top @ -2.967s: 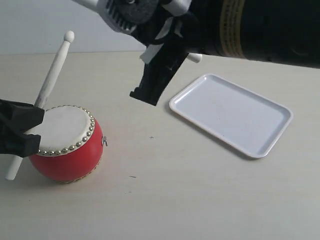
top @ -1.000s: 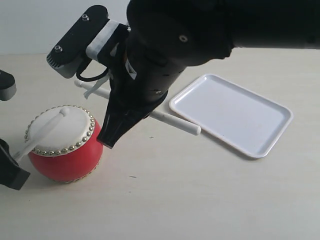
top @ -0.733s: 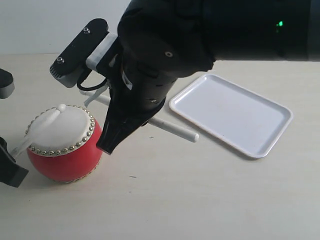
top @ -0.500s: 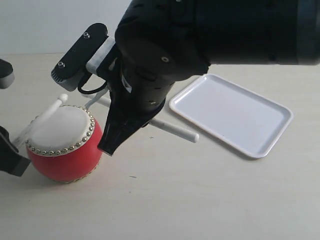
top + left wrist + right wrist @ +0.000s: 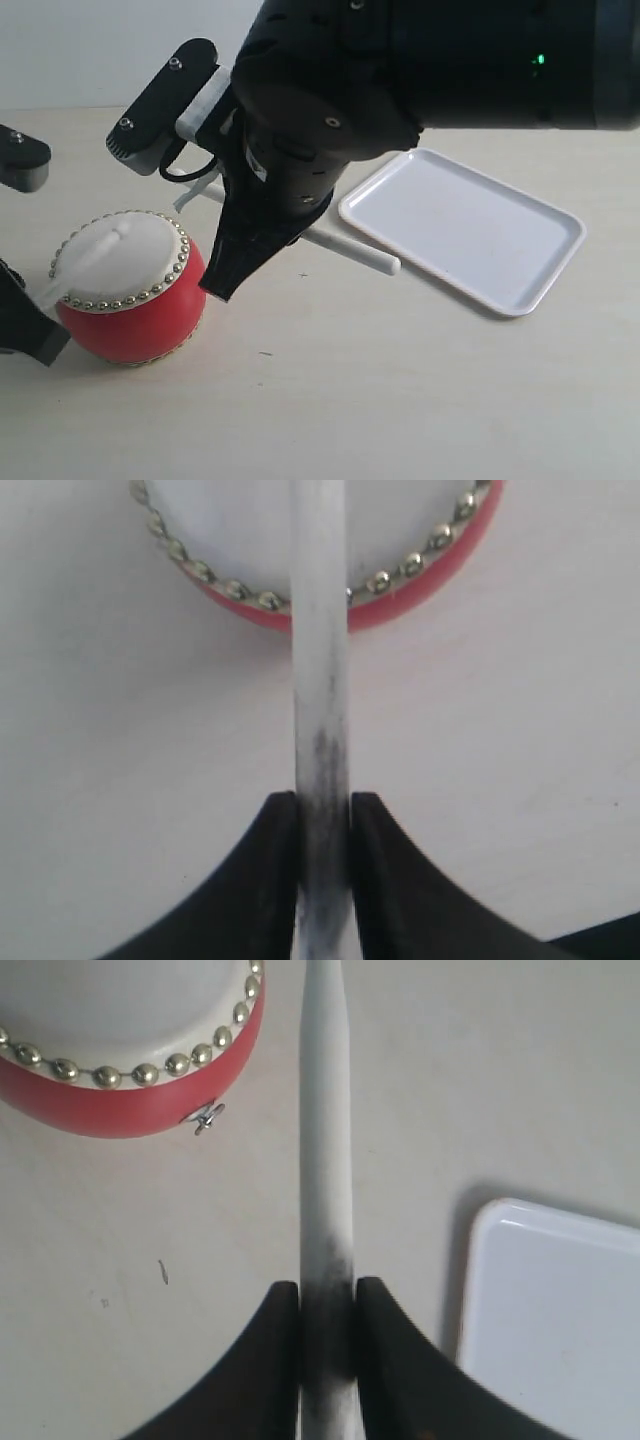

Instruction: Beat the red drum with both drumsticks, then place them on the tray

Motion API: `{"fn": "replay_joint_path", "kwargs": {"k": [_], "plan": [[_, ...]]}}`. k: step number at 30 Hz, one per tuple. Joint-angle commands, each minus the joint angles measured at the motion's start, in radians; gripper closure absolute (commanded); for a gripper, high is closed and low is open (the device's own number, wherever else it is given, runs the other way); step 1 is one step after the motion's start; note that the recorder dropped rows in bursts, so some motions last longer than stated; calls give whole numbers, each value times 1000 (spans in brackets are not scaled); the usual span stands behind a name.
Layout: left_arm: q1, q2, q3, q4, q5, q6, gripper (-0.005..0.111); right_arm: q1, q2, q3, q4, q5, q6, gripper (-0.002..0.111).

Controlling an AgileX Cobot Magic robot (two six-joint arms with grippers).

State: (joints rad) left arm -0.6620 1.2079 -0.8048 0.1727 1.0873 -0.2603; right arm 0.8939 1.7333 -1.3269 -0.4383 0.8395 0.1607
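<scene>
The red drum (image 5: 128, 300) stands at the left of the table. My left gripper (image 5: 323, 810), seen low beside the drum in the exterior view (image 5: 25, 325), is shut on one drumstick (image 5: 85, 262). That stick lies across the off-white skin with its tip resting on it. My right gripper (image 5: 328, 1292) is shut on the other drumstick (image 5: 352, 250), which runs beside the drum (image 5: 120, 1090) rather than over its skin. The right arm hides that stick's middle. The white tray (image 5: 465, 230) lies to the right with nothing in it.
The bulky black right arm (image 5: 400, 70) hangs over the middle of the table between drum and tray. The tray's corner (image 5: 560, 1310) sits close to the right gripper. Bare beige tabletop (image 5: 400, 400) fills the foreground.
The left drumstick lifted off the skin half a second ago and has come back down onto it. The right arm and its stick have come down lower.
</scene>
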Motion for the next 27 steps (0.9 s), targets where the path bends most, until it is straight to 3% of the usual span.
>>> {"fn": "replay_joint_path", "kwargs": {"k": [1,6,10,16,21,27], "plan": [[2,76,-6,-36,21,14,107,-1,-3,-6,-13,-37,7,108],[2,11,-15,155,-21,-123,107,-1,24,-6,84,-42,-68,108],[2,-100,-33,174,-9,-136,107,1,104,-6,152,-27,-131,108],[2,-126,-23,53,-7,-78,107,1,74,-7,142,-24,-131,108],[2,20,10,-18,-2,-55,107,1,-90,-39,144,-20,-108,108],[2,112,10,-36,-11,-1,107,1,-108,-39,151,5,-108,108]]}}
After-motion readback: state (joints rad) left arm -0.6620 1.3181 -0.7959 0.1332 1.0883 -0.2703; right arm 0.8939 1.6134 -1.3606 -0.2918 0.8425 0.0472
